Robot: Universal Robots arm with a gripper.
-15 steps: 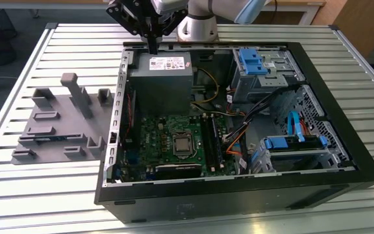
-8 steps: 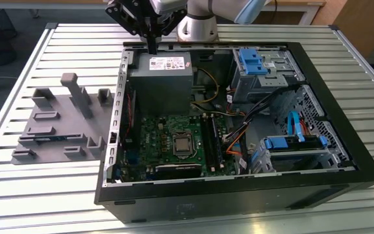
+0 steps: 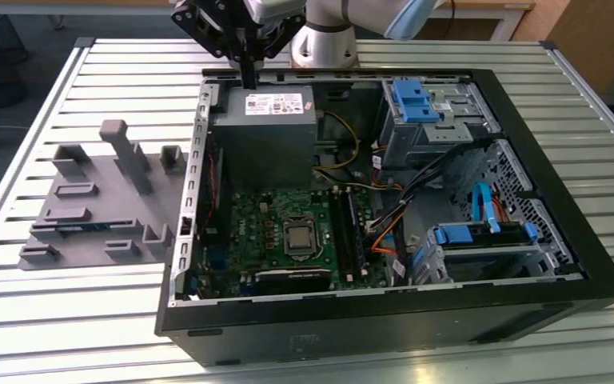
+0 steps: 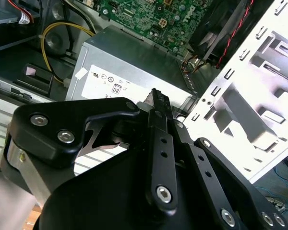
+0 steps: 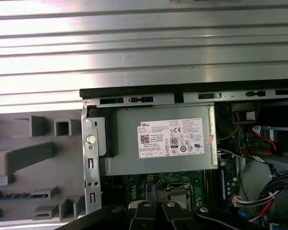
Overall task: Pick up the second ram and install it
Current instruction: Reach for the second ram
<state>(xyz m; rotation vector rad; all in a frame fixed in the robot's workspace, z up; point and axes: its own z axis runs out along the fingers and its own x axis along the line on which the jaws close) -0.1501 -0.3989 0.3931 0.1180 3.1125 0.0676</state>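
Finding the second ram [image 3: 76,226] standing on edge in a near slot of the grey holder tray [image 3: 99,244], on the slatted table [image 3: 73,320] at the exterior view's left, just beside the open computer case [image 3: 195,200] and outside it. Placing the gripper [image 3: 249,78] well apart from it, hanging over the power supply [image 3: 269,108] at the far end of the case, clenched, with nothing visible in its grasp. Flagging, as judgement, three hazards: a clenched gripper striking the board's top edge on any descent; a tilted pull binding the thin board in its slot; the case wall between tray and memory slots [image 3: 347,232] snagging a low carry. Reading the long axis as running left to right across the exterior view, one end pointing at the case wall, roughly crosswise to the near-to-far memory slots, so risking a misaligned seating without a turn.
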